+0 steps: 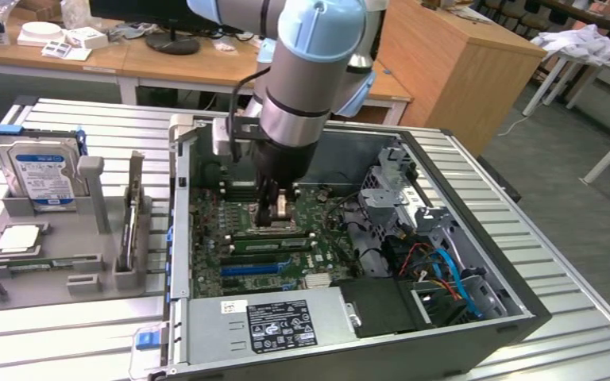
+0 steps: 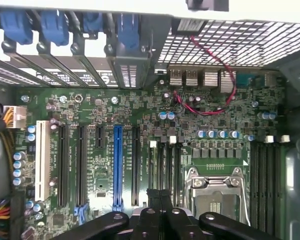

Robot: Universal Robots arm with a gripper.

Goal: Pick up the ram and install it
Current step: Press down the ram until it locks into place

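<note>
Pincer (image 1: 279,213) clenched, nothing between its tips that I can make out, and I'm hanging low inside the open case (image 1: 517,309) over the motherboard (image 2: 140,110), close above the CPU socket (image 2: 216,192). Looking outward: dark empty slots on both sides of that socket. The ram (image 1: 133,216) isn't in here with me; it's beyond the case wall, off to the exterior view's left, standing on edge in the grey tray (image 1: 51,238) on the tabletop (image 1: 72,333). Its long axis runs from left to right across that view, roughly square to the case's side, with the hard drive (image 1: 40,171) further back
</note>
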